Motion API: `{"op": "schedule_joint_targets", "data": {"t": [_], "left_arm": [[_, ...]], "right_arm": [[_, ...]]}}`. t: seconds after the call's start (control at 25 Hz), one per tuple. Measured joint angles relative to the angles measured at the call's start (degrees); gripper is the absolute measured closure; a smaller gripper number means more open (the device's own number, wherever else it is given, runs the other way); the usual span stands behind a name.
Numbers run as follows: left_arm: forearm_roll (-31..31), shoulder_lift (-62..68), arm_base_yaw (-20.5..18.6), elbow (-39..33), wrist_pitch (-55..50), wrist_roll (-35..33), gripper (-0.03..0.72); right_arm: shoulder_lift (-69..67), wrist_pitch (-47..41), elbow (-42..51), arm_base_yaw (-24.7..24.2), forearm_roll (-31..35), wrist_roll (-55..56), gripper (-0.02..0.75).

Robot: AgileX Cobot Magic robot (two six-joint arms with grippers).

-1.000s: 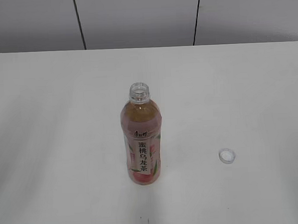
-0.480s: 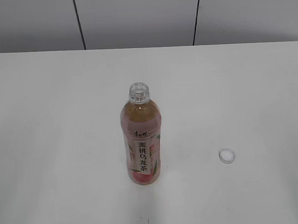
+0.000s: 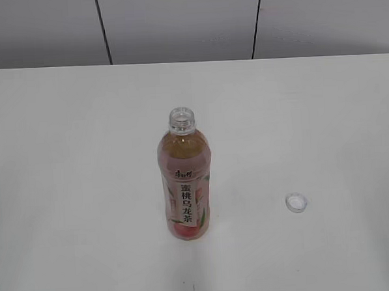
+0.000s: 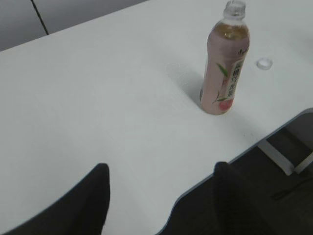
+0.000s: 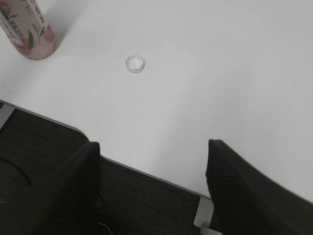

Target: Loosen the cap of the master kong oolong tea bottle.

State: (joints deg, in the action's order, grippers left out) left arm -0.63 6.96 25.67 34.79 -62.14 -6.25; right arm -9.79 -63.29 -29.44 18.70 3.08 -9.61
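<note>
Bottle (image 3: 185, 185) upright mid-worktop (image 3: 65, 159), label facing the exterior camera, neck bare. Cap (image 3: 296, 202) already off — lying on the worktop well to the right of the bottle, hollow side up by the look of it. Judging from that: task effectively done, cap more than loosened.

Left gripper (image 4: 161, 196) pulled back near the worktop edge, fingers (image 4: 93, 196) spread wide, nothing between them. Right gripper (image 5: 151, 181) likewise back off the edge, fingers (image 5: 230, 181) apart and empty. Neither one near the bottle or the cap.

Handling notes, as judgement:
- Bottle nearly full, so fairly heavy and bottom-stable, but tall and slim — tips if pushed high up.
- Open neck now, so any knock spills tea.
- Thin clear plastic wall, glossy label: gives under squeeze, slippery. Best hold at mid-body across the label, firm but not crushing; overflow likely from a hard squeeze with the cap off.
- Cap small, light, stiff, ribbed sides good for pinching across the rim; slides easily on the smooth worktop if nudged.
</note>
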Motion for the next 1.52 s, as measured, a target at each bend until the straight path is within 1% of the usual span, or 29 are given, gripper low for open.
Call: {"op": "schedule_joint_targets", "data": {"t": [0.08,0.24,0.32,0.96,1.04,1.12,1.2,1.28,1.4,1.44,1.52], "left_arm": [[0.6,0.0,0.0,-0.8,-0.4,0.0,0.272],[-2.9,0.0,0.0,-2.5,2.2,0.0,0.272],[-3.3,0.0,0.0,-2.5,2.8,0.0,0.272],[-3.5,0.0,0.0,-2.5,3.0,0.0,0.272],[-3.6,-0.4,-0.7,-2.5,3.0,0.0,0.272],[-3.6,-0.7,-3.7,-2.5,3.0,0.0,0.272],[-3.6,-1.5,-8.3,-2.6,3.1,0.0,0.272],[-3.6,-2.9,-13.9,-2.6,3.2,0.0,0.272],[-3.6,-6.1,-20.6,-2.6,3.2,0.0,0.272],[-3.6,-7.0,-22.1,-2.6,3.2,0.0,0.272],[-3.6,-7.3,-23.6,-2.6,3.3,0.0,0.272]], "right_arm": [[0.0,0.0,0.0,0.0,0.0,0.0,0.225],[0.0,0.0,0.0,0.0,0.0,0.0,0.225],[0.0,0.0,0.0,0.0,0.0,0.0,0.225],[0.0,0.0,0.0,0.0,0.0,0.0,0.225],[0.0,0.0,0.0,-0.1,0.0,0.0,0.225],[0.0,0.0,0.0,-1.1,0.1,0.0,0.225],[0.0,0.0,0.0,-3.5,0.3,0.0,0.225],[0.2,0.0,0.0,-6.8,0.4,0.0,0.225],[2.0,0.0,0.0,-10.6,0.4,0.0,0.225],[3.1,0.0,0.0,-11.3,0.4,0.0,0.225],[5.8,0.0,0.0,-11.7,0.5,0.0,0.225]]}}
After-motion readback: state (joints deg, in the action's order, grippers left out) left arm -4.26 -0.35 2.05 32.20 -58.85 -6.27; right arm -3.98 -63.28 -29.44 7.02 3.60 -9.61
